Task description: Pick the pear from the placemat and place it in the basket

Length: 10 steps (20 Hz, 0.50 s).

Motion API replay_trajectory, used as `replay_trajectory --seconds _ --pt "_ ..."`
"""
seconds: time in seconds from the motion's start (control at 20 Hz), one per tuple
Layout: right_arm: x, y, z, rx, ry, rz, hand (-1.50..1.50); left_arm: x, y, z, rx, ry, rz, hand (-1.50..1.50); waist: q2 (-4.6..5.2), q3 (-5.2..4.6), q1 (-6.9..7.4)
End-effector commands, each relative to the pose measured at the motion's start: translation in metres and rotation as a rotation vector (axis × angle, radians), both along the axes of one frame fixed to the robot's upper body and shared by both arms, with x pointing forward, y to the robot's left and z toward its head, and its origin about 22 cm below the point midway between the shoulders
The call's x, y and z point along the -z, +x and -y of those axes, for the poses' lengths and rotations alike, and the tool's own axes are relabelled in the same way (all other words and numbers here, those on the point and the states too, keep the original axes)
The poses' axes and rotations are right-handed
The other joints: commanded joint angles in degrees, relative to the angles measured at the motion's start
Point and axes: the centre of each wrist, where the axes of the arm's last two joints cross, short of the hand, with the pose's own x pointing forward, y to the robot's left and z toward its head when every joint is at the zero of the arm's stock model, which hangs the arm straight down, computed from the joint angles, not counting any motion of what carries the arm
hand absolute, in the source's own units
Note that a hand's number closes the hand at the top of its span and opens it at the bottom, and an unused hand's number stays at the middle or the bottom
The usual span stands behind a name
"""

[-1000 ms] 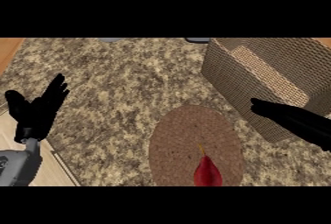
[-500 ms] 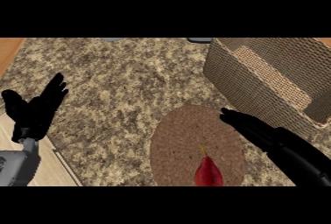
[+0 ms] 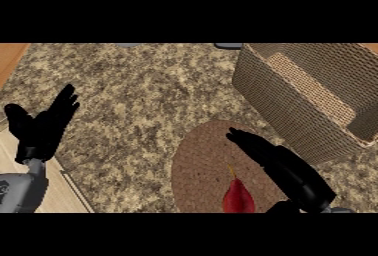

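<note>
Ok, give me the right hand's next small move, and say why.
Probably draw the right hand back and slightly left, over the pear. Its fingers are straight and hold nothing, and they reach across the placemat past the pear, which lies untouched near the placemat's near edge, beside the wrist.

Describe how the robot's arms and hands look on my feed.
Both hands are matte black, with slim fingers and a thumb. The left hand joins a smooth grey, rounded forearm at the wrist. The right hand looks alike; only a grey sliver shows behind it. No cables show.
</note>
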Motion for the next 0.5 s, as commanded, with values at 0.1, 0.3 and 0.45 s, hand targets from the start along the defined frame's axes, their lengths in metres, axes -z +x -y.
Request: replay_trajectory --seconds 0.1,0.3,0.45 --pt "0.025 0.010 -0.003 -0.033 -0.095 -0.049 -1.50 -0.005 0.011 -0.013 -0.005 0.016 0.012 0.00 0.02 -0.02 -0.16" --pt "0.038 0.011 0.014 -0.023 -0.128 -0.067 -1.50 0.021 -0.005 -0.002 0.005 0.015 0.015 0.00 0.03 -0.03 -0.17" --pt "0.048 0.018 0.021 -0.029 -0.111 -0.062 -1.50 0.022 0.004 0.003 0.003 0.008 0.002 0.00 0.02 -0.02 -0.18"
